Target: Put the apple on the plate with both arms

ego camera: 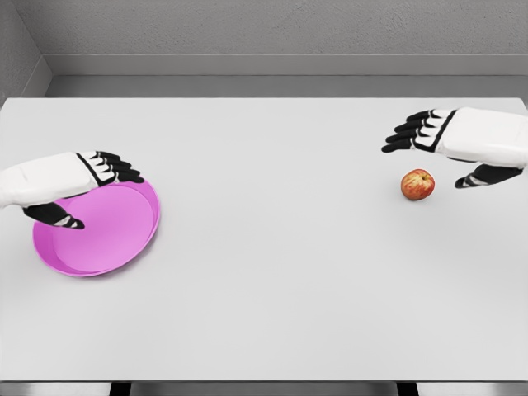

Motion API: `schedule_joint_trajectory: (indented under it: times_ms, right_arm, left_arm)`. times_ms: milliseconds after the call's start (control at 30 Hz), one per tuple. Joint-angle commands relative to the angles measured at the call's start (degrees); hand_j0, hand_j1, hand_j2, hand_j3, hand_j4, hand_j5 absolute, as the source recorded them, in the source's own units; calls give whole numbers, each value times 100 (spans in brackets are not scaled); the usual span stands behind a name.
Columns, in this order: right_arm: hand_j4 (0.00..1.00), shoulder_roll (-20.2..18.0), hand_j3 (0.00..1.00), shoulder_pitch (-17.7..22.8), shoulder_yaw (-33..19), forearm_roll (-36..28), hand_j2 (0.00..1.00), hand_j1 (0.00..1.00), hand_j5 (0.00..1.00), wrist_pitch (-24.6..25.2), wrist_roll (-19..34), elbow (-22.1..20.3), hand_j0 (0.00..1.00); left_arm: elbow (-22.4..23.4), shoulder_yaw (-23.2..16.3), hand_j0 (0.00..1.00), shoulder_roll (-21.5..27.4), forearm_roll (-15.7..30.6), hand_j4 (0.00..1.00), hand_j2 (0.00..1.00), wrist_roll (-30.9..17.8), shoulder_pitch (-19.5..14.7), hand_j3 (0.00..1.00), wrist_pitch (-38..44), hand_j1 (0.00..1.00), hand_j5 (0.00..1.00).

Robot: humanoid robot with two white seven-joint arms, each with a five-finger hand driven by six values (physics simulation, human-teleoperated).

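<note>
A red-and-yellow apple (418, 184) rests on the white table at the right. My right hand (437, 157) hovers just beyond and to the right of it, fingers (410, 130) spread above it and thumb to its right, holding nothing. A round pink plate (115, 235) lies on the table at the left. Over the plate's upper left rim is my left hand (95, 194), fingers extended and thumb lowered over the plate, with nothing in its grasp.
The white table (272, 247) spans the whole view, with its front edge at the bottom. A grey wall and floor strip run behind the far edge. Between plate and apple lies bare tabletop.
</note>
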Motion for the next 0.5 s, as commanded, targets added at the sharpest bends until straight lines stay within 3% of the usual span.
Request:
schedule_joint_trajectory:
  times_ms: [0,200,367,467]
  right_arm:
    - [100,11,100,0,24,-36,100,100,100,17,-2,-33,100]
    - [100,11,100,-123,-2,-45,100,100,100,17,-2,37,100]
    - [100,-349,100,-70,15,-124,100,100,100,17,-2,345,100]
    - [100,-341,100,-61,191,-738,100,100,100,17,-2,547,100]
  left_arm:
    - [-1,-5,100,-27,37,100,100,-57,0,100,11,100,100]
    - [-1,-5,100,-54,28,100,100,-145,-9,100,11,100,100]
    - [-1,-14,100,-54,28,100,100,-206,-35,100,11,100,100]
    - [-1,-14,100,-106,28,100,100,-224,-35,100,11,100,100]
